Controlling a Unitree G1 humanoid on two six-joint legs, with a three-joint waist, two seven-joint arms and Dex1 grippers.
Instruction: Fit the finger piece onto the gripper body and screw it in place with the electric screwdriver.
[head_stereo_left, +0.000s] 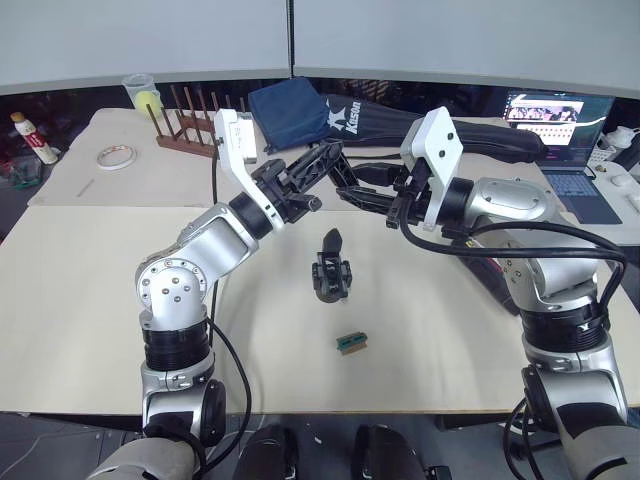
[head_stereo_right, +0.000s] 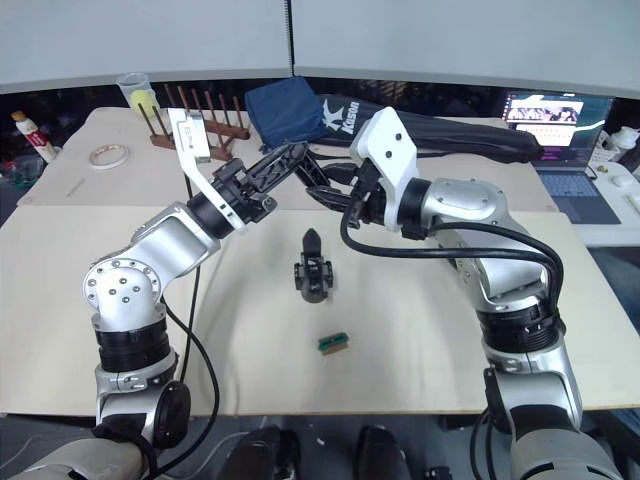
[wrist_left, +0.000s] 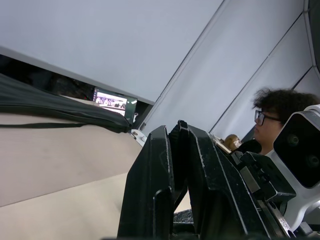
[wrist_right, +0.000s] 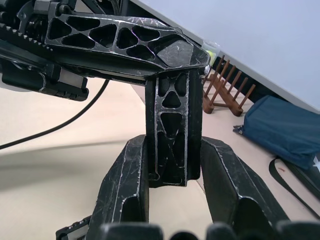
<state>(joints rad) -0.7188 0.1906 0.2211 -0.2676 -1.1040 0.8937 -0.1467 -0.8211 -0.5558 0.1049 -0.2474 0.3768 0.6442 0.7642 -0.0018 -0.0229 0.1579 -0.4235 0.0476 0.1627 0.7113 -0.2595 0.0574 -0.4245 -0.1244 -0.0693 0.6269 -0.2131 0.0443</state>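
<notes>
The small green block lies near the gripper body; both grippers clamp the finger piece.

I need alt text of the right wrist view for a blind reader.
The right tool grips the black latticed finger piece upright between its two fingers, with the left tool lying across the piece's top. Behind are a beige table, a wooden rack and a blue bag.
</notes>
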